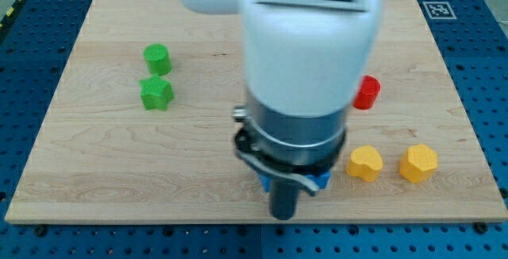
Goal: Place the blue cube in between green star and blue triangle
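My arm's white and dark body [298,76] fills the middle of the view. The dark rod comes down at the view's bottom centre, with my tip [284,217] near the board's bottom edge. Two blue bits show on either side of the rod, one at its left [262,184] and one at its right [321,180]. The arm hides most of both, so I cannot tell which is the cube or the triangle. The green star [156,93] lies far off at the view's left, well apart from my tip.
A green cylinder [157,59] sits just above the green star. A red cylinder [367,92] shows at the arm's right. A yellow heart [364,164] and a yellow hexagon [418,163] lie at the lower right. The wooden board [95,172] rests on a blue surface.
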